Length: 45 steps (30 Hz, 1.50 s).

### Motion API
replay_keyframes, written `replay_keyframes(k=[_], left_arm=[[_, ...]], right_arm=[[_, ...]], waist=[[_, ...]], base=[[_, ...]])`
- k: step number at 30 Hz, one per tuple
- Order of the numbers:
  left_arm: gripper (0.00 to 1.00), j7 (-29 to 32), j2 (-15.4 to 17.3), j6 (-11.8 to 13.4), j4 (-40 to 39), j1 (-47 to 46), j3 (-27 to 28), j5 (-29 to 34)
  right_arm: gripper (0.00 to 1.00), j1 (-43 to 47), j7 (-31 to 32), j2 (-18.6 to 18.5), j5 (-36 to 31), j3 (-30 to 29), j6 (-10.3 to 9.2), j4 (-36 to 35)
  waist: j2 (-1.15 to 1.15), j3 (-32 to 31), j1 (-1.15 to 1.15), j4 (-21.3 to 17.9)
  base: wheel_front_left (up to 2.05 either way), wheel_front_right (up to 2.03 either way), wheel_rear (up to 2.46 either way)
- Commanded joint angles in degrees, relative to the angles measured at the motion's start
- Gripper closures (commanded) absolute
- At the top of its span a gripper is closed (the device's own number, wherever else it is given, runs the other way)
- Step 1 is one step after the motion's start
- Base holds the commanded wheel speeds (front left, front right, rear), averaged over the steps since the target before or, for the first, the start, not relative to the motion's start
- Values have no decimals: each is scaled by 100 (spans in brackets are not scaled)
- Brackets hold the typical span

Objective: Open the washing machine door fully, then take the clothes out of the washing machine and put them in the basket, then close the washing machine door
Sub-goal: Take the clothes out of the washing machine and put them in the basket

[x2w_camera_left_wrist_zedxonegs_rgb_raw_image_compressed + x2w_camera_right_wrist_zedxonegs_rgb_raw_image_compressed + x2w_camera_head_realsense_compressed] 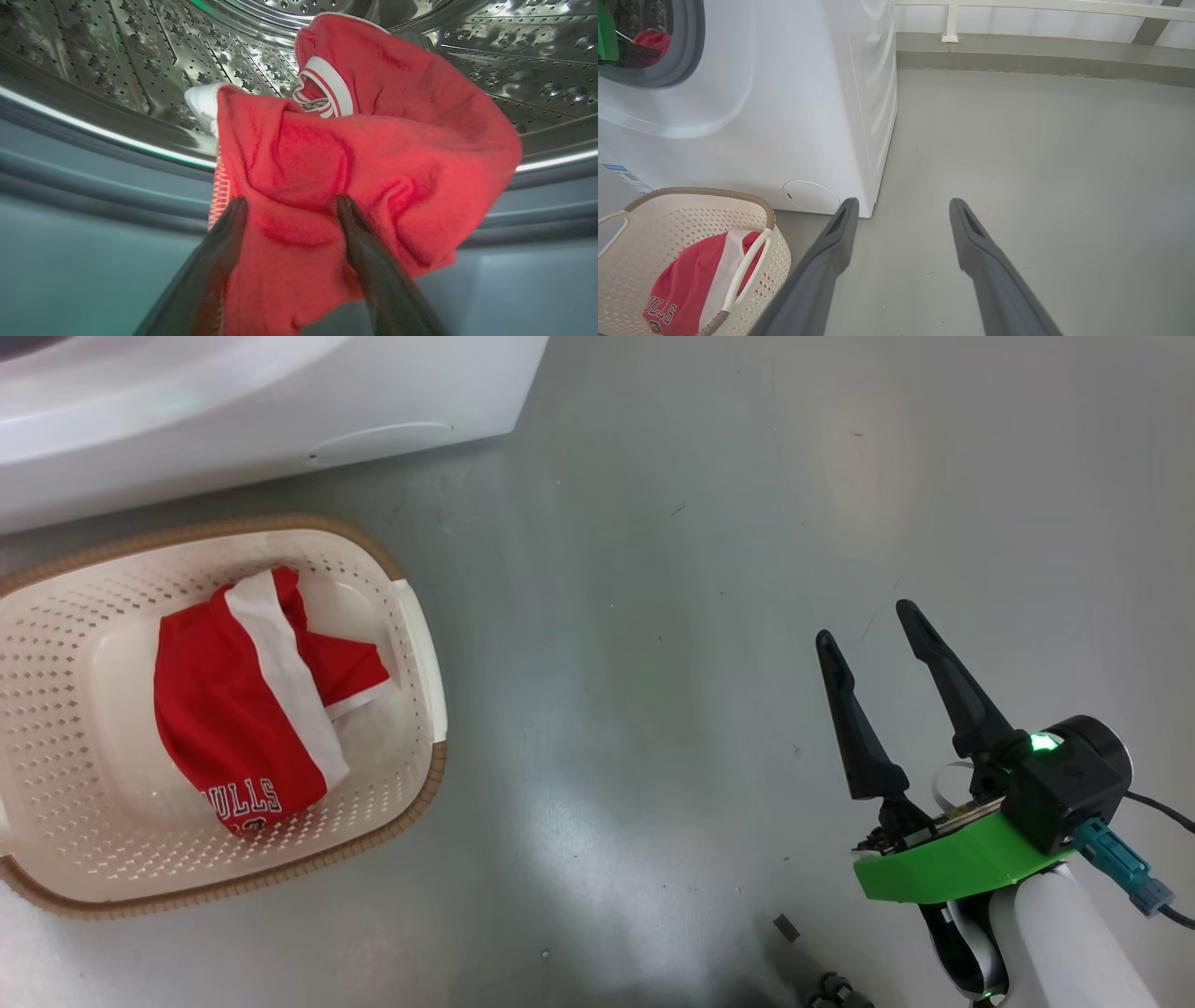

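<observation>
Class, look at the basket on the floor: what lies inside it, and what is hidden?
A crumpled red jersey with a white band and partial lettering lies in the basket. Whatever is beneath it is covered.

The basket (pixel 56 728) is set on the floor (pixel 653 569) just before the washing machine (pixel 233 420), with one garment (pixel 224 709) laid in it. A second garment (pixel 373 154) is in the mouth of the drum (pixel 117 56), between the open fingers of the left gripper (pixel 290 201). The right gripper (pixel 866 623) is held well right of the basket.
</observation>
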Motion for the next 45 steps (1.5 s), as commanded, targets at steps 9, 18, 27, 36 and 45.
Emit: replay_keyframes(k=[9, 18, 27, 36, 45], left_arm=[[100, 71, 288, -213, 78, 8, -54, -60], [100, -626, -11, -730, -142, 199, 58, -417], [100, -1566, -198, -1033, -715, 639, 172, -712], [100, -1838, -299, -1007, -1815, 1370, 262, -873], [100, -1825, -340, -833, -3535, 2628, 412, -1072]], right_arm=[[0, -65, -36, -45, 148, 148, 36, -71], [0, -63, -36, -45, 157, 56, 36, -98], [0, -42, -36, -45, 145, -88, 36, -141], [0, -50, -36, -45, 125, -204, 36, -170], [0, -22, -36, -45, 109, -313, 36, -186]], waist=[[0, 40, 0, 45], [0, 48, 0, 199], [0, 27, 0, 472], [0, -68, 0, 727], [0, -222, 0, 886]], base=[[0, 0, 0], [0, 0, 0], [0, 0, 0], [0, 0, 0], [0, 0, 0]])
